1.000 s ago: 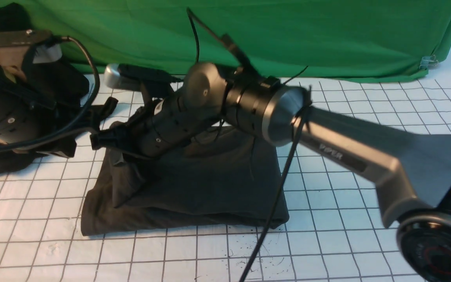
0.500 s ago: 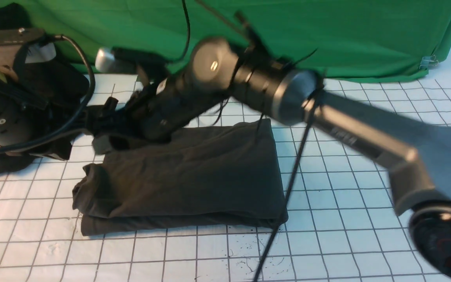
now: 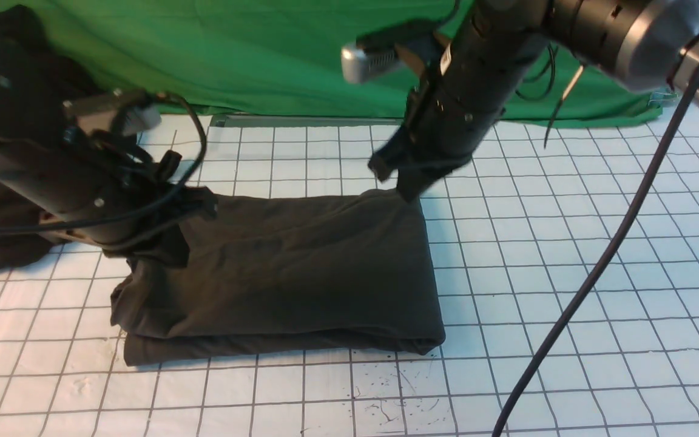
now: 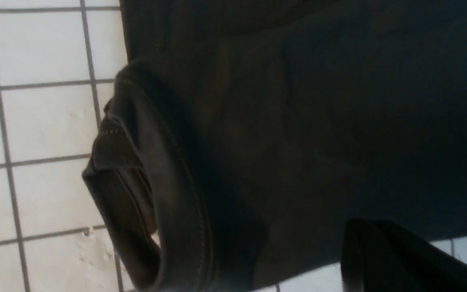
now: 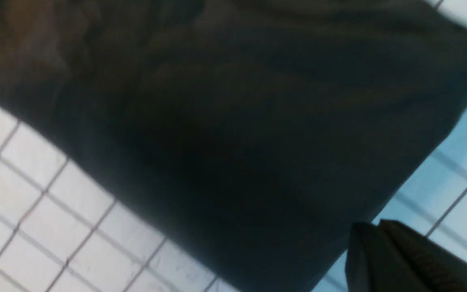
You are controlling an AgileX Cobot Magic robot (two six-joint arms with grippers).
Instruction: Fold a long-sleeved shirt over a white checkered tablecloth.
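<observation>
So you're basically at the tail end of the fold; the shirt [image 3: 289, 273] is already a compact stacked rectangle in the middle of the tablecloth [image 3: 568, 291], and what's left looks like tidying, not another big fold.

Right gripper [image 3: 399, 179] hovers over the right end of the bundle with its jaws clenched; it's well above the fabric, with no cloth pinched. Left gripper [image 3: 195, 209] is closed too, up in the air above the left end; there's no fabric around it, and it's neither gripping the shirt nor resting on it.

Next move, I'd guess: lower both to the shirt without dragging the top layer; if either snags on cloth, it'll pull the stack open.

The shirt itself: dark brown-black, no logo showing; top layer a little shorter than the bottom one at the near edge; the left end is lumpy, and the left wrist view shows a ribbed hem [image 4: 116, 146] curling out there; right edge looks clean.
</observation>
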